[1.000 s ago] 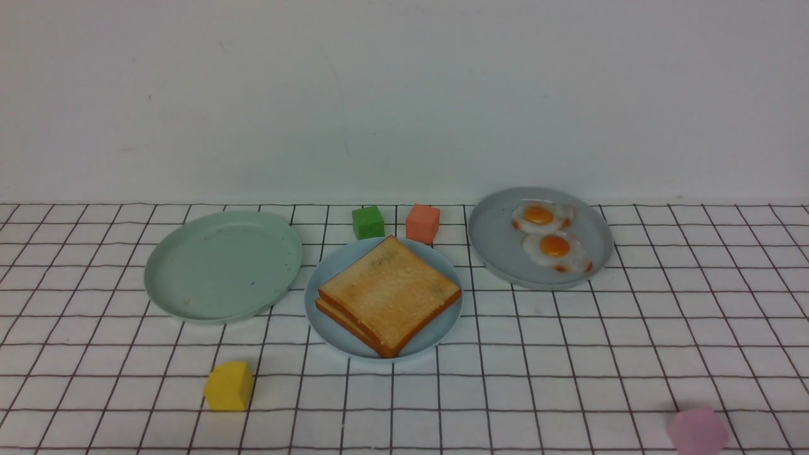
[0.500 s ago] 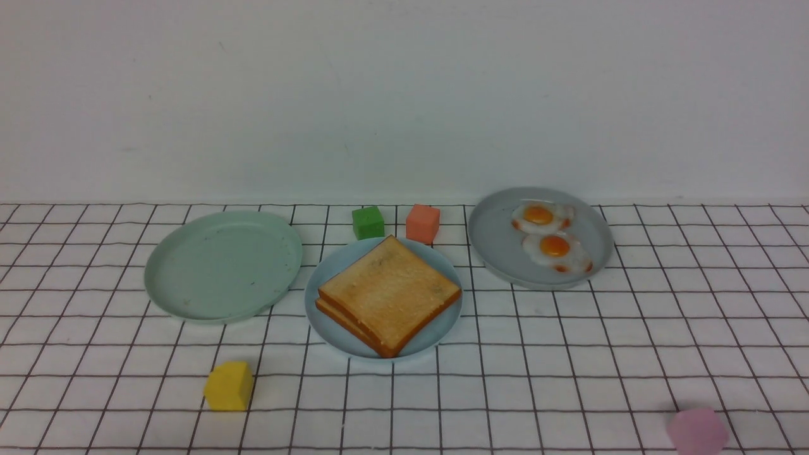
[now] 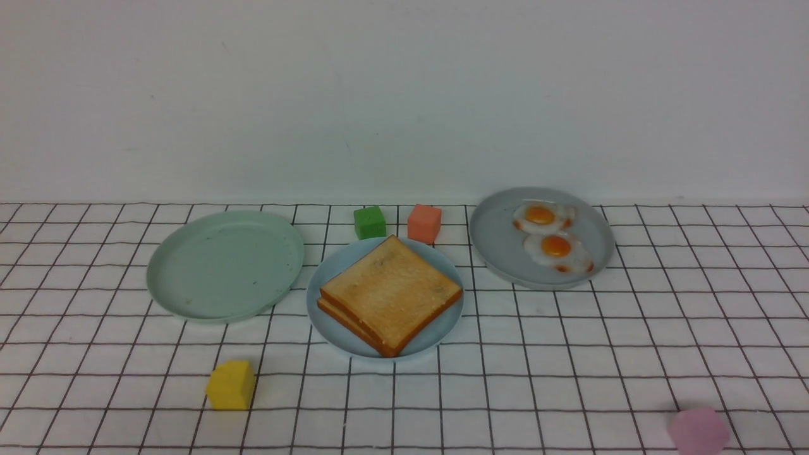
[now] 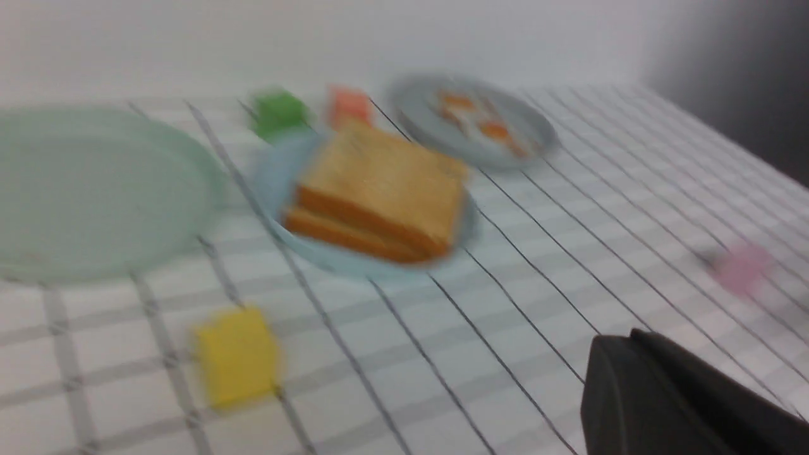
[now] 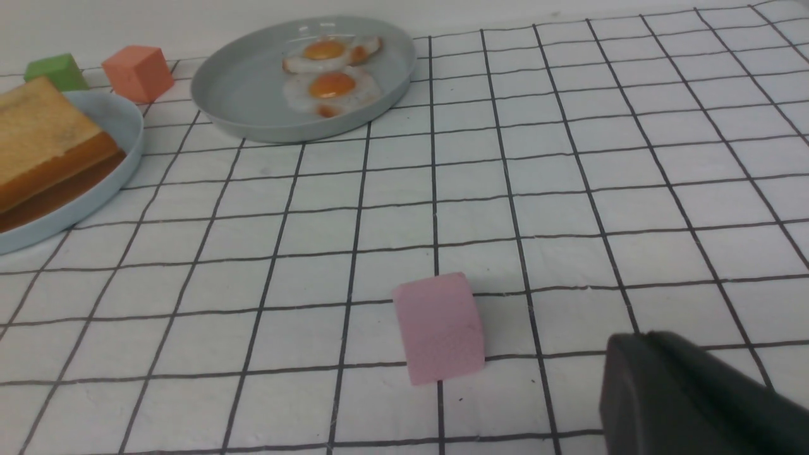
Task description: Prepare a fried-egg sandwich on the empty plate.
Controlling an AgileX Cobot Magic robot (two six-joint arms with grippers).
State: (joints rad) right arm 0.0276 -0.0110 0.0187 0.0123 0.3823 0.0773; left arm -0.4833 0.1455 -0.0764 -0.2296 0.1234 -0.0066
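Three plates sit on the black-gridded white tablecloth (image 3: pixel 569 354) in the front view. At centre frame, the light sky-blue plate (image 3: pixel 328 316) carries two toast slices (image 3: pixel 392 292) stacked one on the other, with a corner pointing toward the wall; whether anything lies between the slices cannot be told. To its left, just apart, lies the pale mint-green plate (image 3: pixel 225 265), bare. At upper right of centre, the grey plate (image 3: pixel 496 237) holds two fried eggs (image 3: pixel 551 239) one behind the other, whites touching.

A green cube (image 3: pixel 369 222) and a salmon cube (image 3: pixel 423 223) stand near each other just behind the blue plate's far rim. A yellow block (image 3: pixel 231 385) rests at lower left, and a pink block (image 3: pixel 698 431) at the lower right corner.

Neither arm shows in the front view. In the blurred left wrist view, only a dark part of the left gripper (image 4: pixel 663 398) enters the lower right corner; the right gripper (image 5: pixel 676 404) shows likewise in the right wrist view, near the pink block. Both grippers have their jaws together, holding nothing.
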